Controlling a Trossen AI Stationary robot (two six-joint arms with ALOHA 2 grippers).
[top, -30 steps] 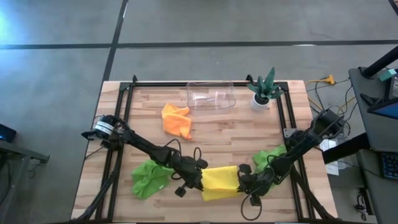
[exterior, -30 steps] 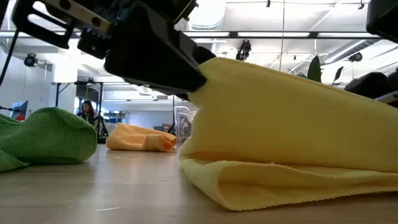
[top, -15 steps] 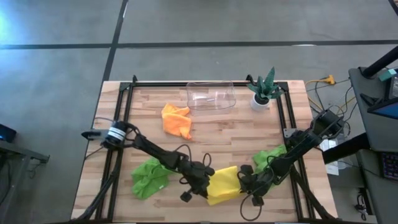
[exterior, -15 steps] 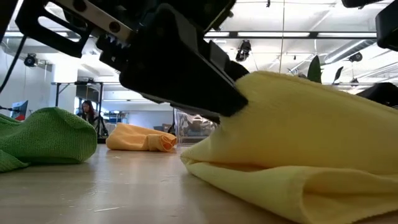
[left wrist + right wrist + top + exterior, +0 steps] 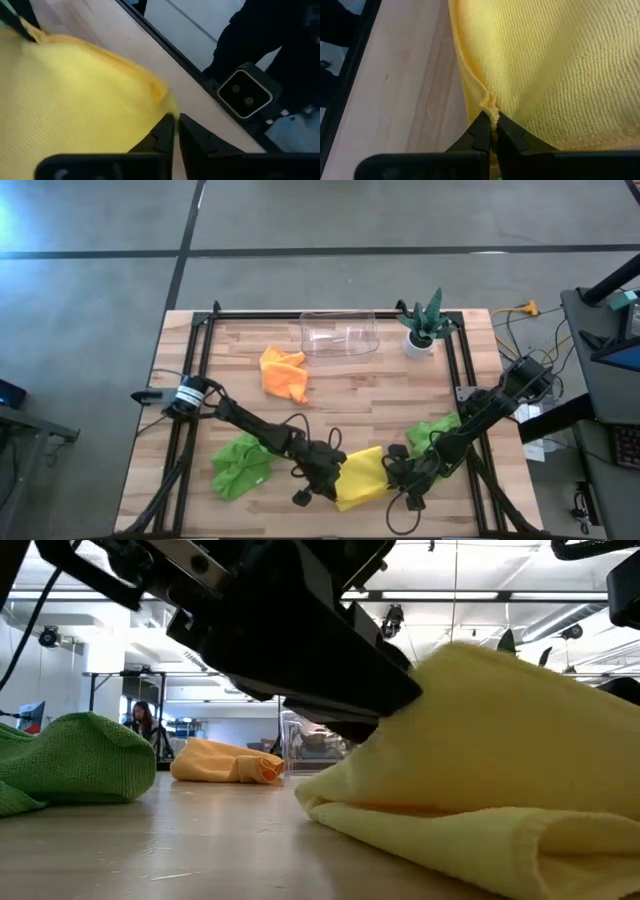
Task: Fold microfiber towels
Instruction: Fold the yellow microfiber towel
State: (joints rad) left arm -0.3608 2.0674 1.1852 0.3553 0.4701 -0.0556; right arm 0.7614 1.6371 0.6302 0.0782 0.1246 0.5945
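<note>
Near the counter's front edge, the yellow towel [image 5: 362,477] is mid-fold: left pincer [image 5: 328,478] and right pincer [image 5: 490,131] each pinch an edge shut. Next, I'd judge, lay it flat and release.

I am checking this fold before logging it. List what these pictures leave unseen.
- High view: the left gripper and right gripper crowd the yellow towel, hiding its edges there.
- Low view: the left gripper blocks the clear container; the right edge cuts off the yellow towel.
- Left wrist view: whether cloth is pinched, too blurred.
</note>
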